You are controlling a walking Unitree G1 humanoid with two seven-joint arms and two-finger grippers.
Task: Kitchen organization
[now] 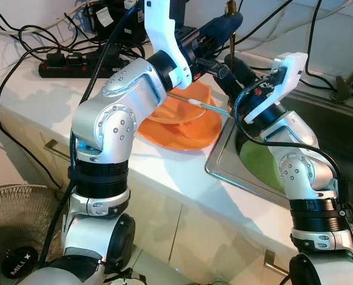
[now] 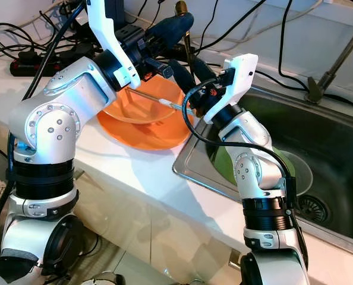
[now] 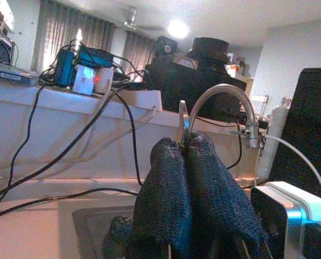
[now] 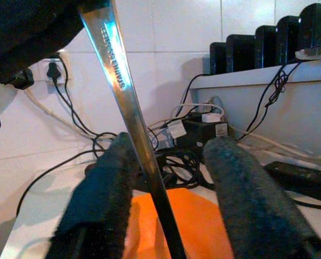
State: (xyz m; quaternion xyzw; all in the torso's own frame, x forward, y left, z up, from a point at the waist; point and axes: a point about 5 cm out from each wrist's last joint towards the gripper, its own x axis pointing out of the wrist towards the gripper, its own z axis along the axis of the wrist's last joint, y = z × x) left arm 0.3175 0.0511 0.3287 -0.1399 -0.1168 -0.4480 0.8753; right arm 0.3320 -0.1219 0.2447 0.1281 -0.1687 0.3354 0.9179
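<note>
1. My left pincer (image 1: 227, 24) sits at the top centre of the left eye view, its two padded fingers (image 3: 166, 199) pressed together on the thin metal handle of a utensil (image 4: 125, 102), whose end pokes up between the fingertips.
2. My right pincer (image 2: 191, 74) is just right of it, above the seam between bench and sink; its fingers (image 4: 247, 194) are spread, and the utensil's handle slants through the gap, close against one finger.
3. An orange plate (image 1: 185, 133) lies on the white bench (image 1: 40, 101) at the sink's left edge, with an orange bowl (image 2: 144, 107) on it.
4. A thin white-tipped stick (image 1: 203, 105) rests across the bowl's rim.
5. A green plate (image 1: 259, 163) lies in the steel sink (image 1: 337, 136), partly behind my right arm.
6. A power strip (image 1: 69, 62) and tangled cables lie at the upper left of the bench.
</note>
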